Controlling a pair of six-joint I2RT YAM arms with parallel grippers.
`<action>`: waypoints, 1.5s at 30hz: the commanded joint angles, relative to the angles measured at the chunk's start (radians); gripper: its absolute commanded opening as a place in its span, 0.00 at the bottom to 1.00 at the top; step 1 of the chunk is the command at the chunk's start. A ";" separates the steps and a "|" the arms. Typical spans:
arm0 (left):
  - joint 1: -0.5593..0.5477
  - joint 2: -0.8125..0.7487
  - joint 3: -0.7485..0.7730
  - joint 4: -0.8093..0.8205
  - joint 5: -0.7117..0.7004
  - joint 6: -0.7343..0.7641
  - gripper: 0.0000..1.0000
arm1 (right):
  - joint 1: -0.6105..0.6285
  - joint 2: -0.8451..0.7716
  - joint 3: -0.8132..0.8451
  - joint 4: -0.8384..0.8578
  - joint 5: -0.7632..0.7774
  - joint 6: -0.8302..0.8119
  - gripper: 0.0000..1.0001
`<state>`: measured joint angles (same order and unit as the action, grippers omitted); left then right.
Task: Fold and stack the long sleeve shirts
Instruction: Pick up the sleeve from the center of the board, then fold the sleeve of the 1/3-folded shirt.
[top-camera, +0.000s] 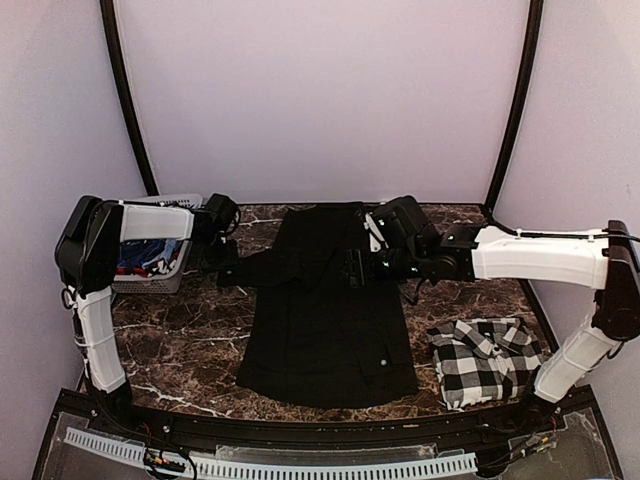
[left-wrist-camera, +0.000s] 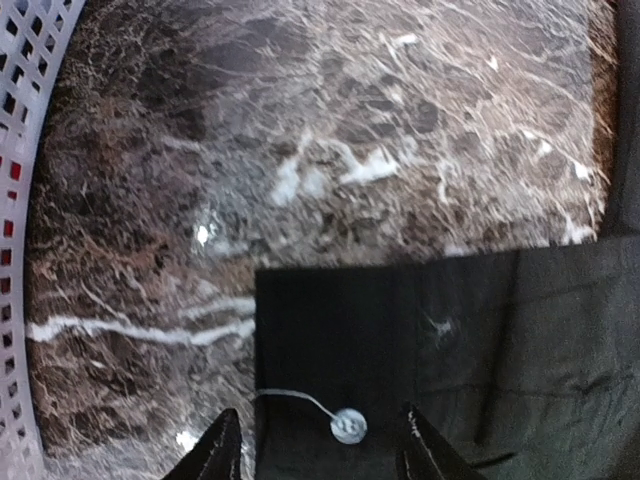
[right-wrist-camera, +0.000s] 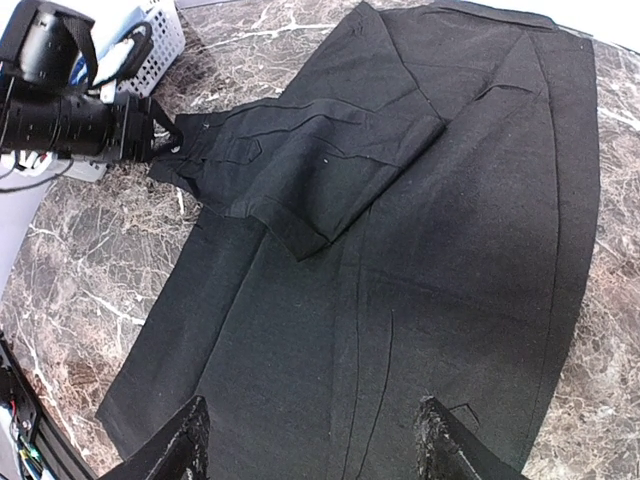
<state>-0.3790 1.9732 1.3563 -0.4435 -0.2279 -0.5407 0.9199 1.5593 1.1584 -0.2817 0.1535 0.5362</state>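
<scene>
The plain black shirt (top-camera: 325, 325) lies spread flat in the middle of the table, hem toward me. Its left sleeve is folded out toward the left, with the cuff (left-wrist-camera: 400, 340) and a small white button (left-wrist-camera: 348, 427) on the marble. My left gripper (left-wrist-camera: 320, 455) is open, its fingertips either side of that cuff; it shows at the sleeve end in the top view (top-camera: 224, 262). My right gripper (right-wrist-camera: 315, 450) is open and empty, hovering over the shirt's body (right-wrist-camera: 440, 250), near its upper middle (top-camera: 355, 268). The checked shirt (top-camera: 490, 360) lies folded at the front right.
A white lattice basket (top-camera: 155, 272) holding coloured cloth stands at the left, right behind my left arm; its wall shows in the left wrist view (left-wrist-camera: 20, 200) and in the right wrist view (right-wrist-camera: 155, 30). The marble table (top-camera: 180, 345) ends at a black front rail.
</scene>
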 joint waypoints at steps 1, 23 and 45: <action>0.028 0.017 0.051 -0.003 -0.015 0.012 0.52 | -0.009 -0.042 -0.017 0.041 -0.001 0.007 0.67; 0.035 0.078 0.082 0.019 0.013 0.014 0.04 | -0.010 -0.289 -0.058 0.259 0.249 -0.111 0.94; -0.196 -0.265 0.179 0.114 0.543 0.357 0.00 | -0.034 -0.220 -0.057 0.181 0.143 -0.068 0.97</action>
<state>-0.4583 1.7473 1.5349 -0.3466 0.0879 -0.2790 0.9024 1.3125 1.0988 -0.0715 0.3500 0.4248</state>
